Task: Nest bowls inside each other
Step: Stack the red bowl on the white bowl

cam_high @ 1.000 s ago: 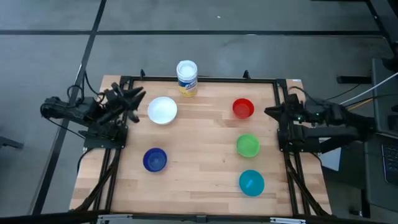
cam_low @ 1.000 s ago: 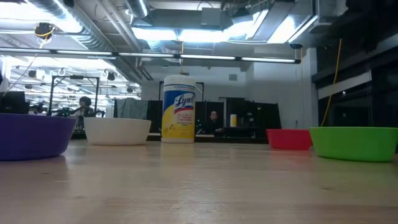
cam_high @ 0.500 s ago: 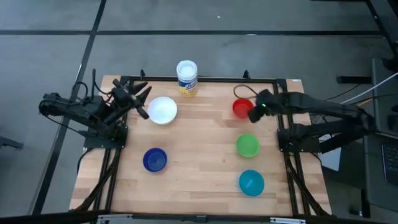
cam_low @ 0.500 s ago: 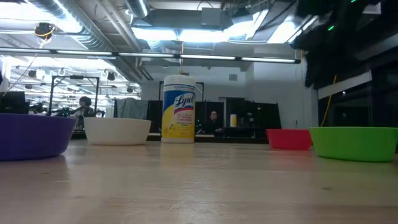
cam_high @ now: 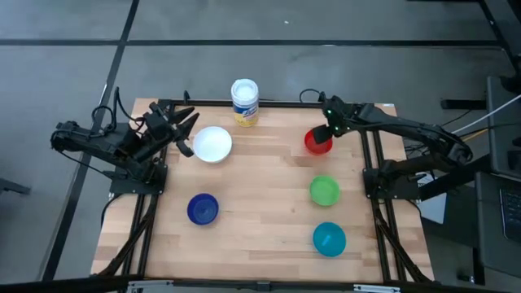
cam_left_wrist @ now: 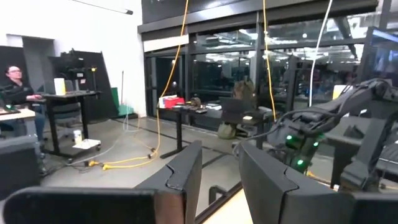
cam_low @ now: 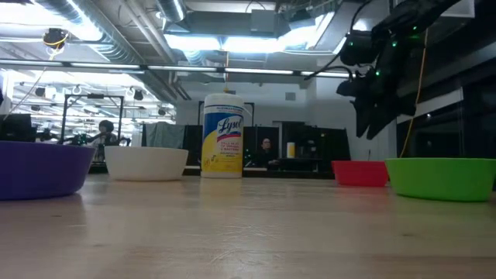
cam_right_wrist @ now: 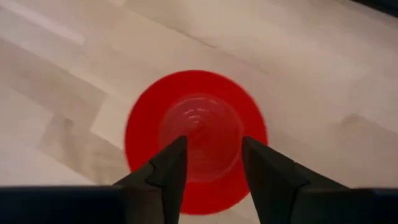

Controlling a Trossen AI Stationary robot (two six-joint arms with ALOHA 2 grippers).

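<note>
Taking the table (cam_high: 269,203) as a clock face seen from above, with 6 o'clock at the near edge, nothing is nested yet; all five bowls sit apart, each open side up.

Nearest, at about 5 o'clock, is the teal bowl (cam_high: 329,239). The dark blue bowl (cam_high: 203,208) sits at about 8 o'clock, and the green bowl (cam_high: 324,190) at about 3 o'clock, well clear of the teal one.

Farther back, the red bowl (cam_high: 316,143) lies at about 1 o'clock. The right gripper (cam_high: 330,130) hangs right above it, pointing down, its fingers apart and empty; in the right wrist view the two fingers frame the bowl's centre, and the low view shows the gripper well above the rim. The step in hand looks like the first pick-up. The next move calls for shifting so that one finger goes inside the rim and one outside, then descending and closing.

The white bowl (cam_high: 212,144) is at about 11 o'clock. The left gripper (cam_high: 186,134) waits just beside it at the table's left edge, fingers apart, holding nothing.

Farthest, at 12 o'clock, stands a Lysol wipes canister (cam_high: 244,102).
</note>
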